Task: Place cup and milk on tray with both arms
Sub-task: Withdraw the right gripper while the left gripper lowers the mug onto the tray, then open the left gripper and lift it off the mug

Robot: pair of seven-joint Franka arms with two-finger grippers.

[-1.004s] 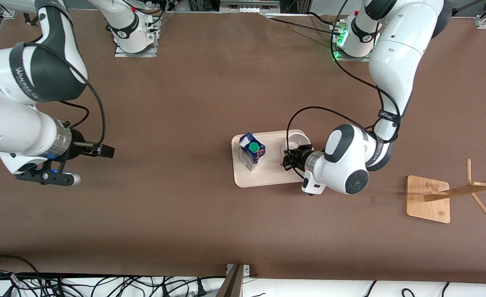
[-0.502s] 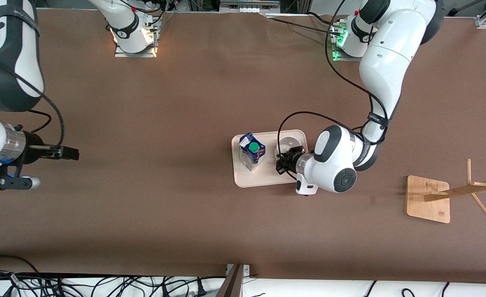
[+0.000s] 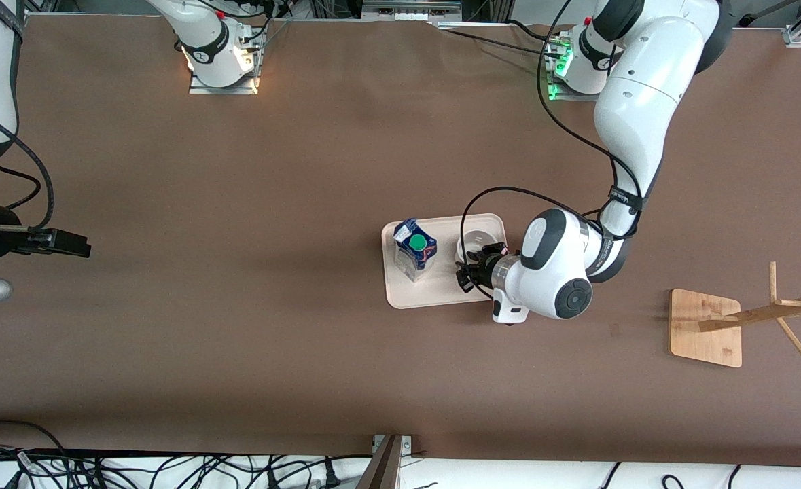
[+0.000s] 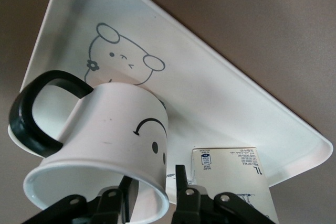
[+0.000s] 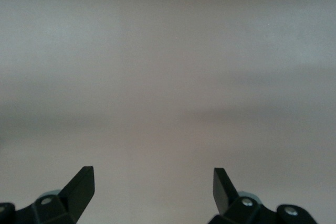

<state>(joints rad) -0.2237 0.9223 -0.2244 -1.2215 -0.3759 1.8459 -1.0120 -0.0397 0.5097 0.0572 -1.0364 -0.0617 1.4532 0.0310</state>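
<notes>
Left gripper (image 4: 152,203) opening at one cup's (image 4: 105,145) rim, one milk (image 3: 414,249), one tray (image 3: 434,288), right gripper (image 5: 152,187) open

Milk (image 3: 414,249) and cup (image 3: 478,241) on tray (image 3: 434,293), left pincer (image 3: 473,268) at cup's rim; right pincer (image 3: 67,242) over bare table (image 3: 271,170).

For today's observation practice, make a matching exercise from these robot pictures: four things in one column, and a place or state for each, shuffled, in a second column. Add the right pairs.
Things
1. milk carton
2. mug
3. right claw
4. wooden rack

Places or states
A. open, holding nothing, over bare table at the right arm's end
B. on the tray, its wall between the left claw's opening fingers
C. stands on the table at the left arm's end
D. stands upright on the tray, green cap on top

Pairs: 1-D, 2-B, 3-A, 4-C
</notes>
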